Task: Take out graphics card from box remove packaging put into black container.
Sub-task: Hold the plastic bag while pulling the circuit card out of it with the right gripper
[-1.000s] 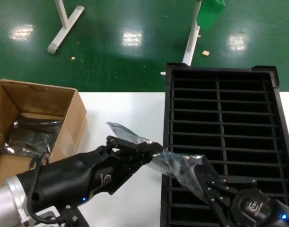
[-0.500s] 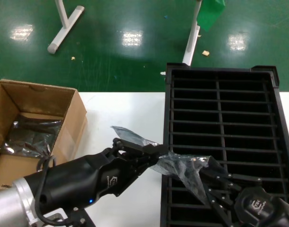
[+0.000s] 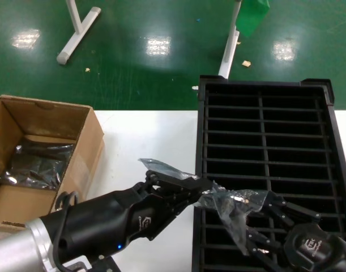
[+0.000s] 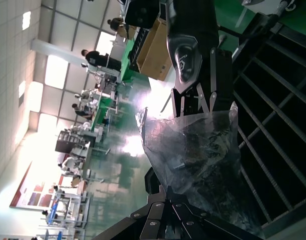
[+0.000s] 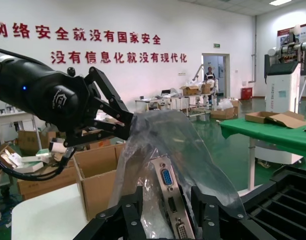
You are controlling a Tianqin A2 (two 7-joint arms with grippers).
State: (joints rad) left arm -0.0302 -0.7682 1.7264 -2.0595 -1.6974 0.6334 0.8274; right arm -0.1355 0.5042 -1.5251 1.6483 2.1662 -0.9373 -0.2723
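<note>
- Left gripper [image 3: 202, 184]: fingers pinched shut on one end of the packaging [image 3: 226, 203], held over the near left edge of the black container [image 3: 263, 90].
- Right gripper [image 3: 257, 218]: fingers spread open around the bag's other end, touching it; firm grip cannot be told.
- Graphics card [image 5: 170, 200] inside the bag, silver bracket with blue port visible between the right fingers.
- Box [image 3: 45, 113] well to the left on the white table [image 3: 144, 136]; more grey bags inside.
</note>
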